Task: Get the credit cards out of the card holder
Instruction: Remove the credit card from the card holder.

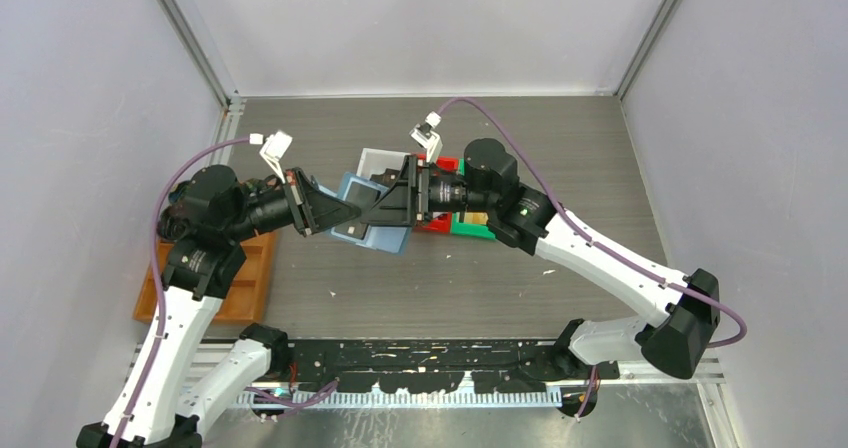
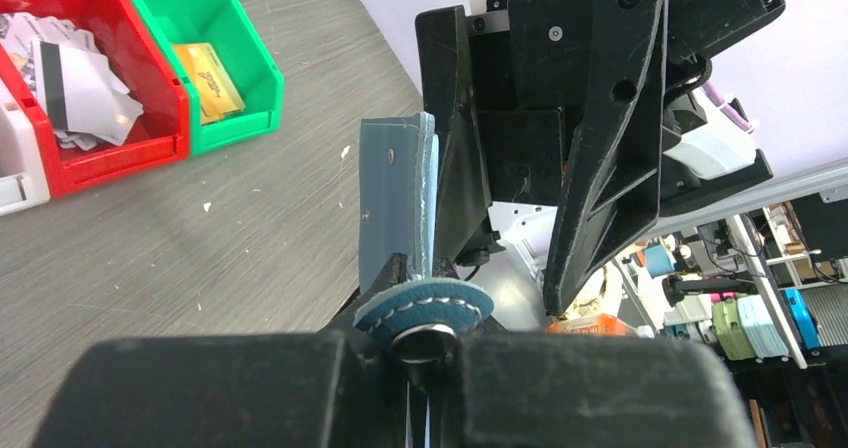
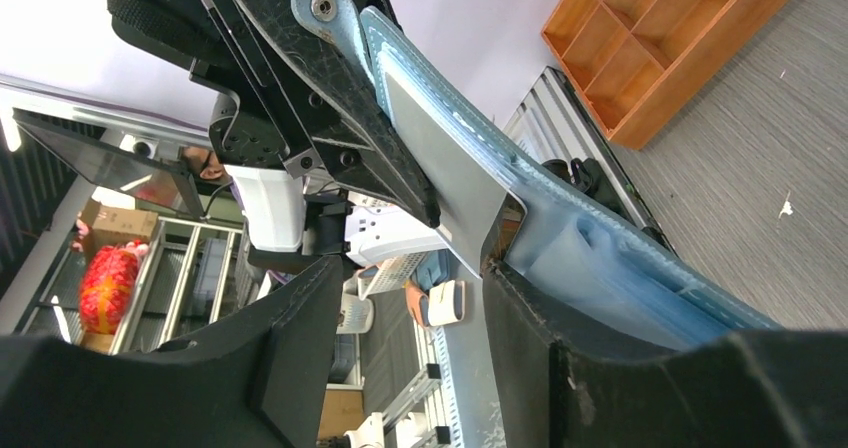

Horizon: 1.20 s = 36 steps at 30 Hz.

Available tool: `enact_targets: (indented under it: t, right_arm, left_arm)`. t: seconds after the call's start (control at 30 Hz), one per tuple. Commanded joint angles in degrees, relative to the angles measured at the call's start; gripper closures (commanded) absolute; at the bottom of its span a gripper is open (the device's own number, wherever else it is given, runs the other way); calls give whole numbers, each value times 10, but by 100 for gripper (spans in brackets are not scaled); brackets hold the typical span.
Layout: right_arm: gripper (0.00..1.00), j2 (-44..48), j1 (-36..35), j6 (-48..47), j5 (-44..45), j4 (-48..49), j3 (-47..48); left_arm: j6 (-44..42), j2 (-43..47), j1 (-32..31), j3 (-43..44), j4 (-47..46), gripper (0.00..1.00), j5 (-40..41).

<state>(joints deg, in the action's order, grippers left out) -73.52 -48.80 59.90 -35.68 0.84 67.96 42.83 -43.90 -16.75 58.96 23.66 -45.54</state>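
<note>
My left claw (image 2: 430, 363) is clamped tight on the tab end of the card holder (image 2: 395, 198), which stands on edge above the desk (image 2: 200, 248) between both arms. My right claw (image 3: 412, 268) is open, with a finger on either side of a grey credit card (image 3: 440, 158) poking out of the holder - not pinching it. A gold card (image 2: 210, 78) lies in the green bin (image 2: 255, 93).
</note>
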Motion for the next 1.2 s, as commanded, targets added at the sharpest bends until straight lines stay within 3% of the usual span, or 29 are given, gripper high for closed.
enact_targets:
  t: [0.0,0.17,0.37,0.73,0.93,1.17]
  right_arm:
    - [41,4,-4,-27,28,-1,7]
    - [41,-8,-4,-50,31,-50,29]
    - [43,-3,-4,-51,42,-42,28]
    - [72,-4,-4,165,42,457,-121]
    - [89,20,-5,158,66,495,-174]
    - [90,41,-8,141,67,511,-208]
  left_arm:
    - [37,7,0,24,-62,100,-46]
    - [44,9,0,28,-68,100,-66]
    - [43,12,0,28,-66,100,-64]
    - [59,13,0,27,-67,99,-70]
    - [85,11,0,29,-88,92,-90]
    - [123,4,1,42,-91,89,-88]
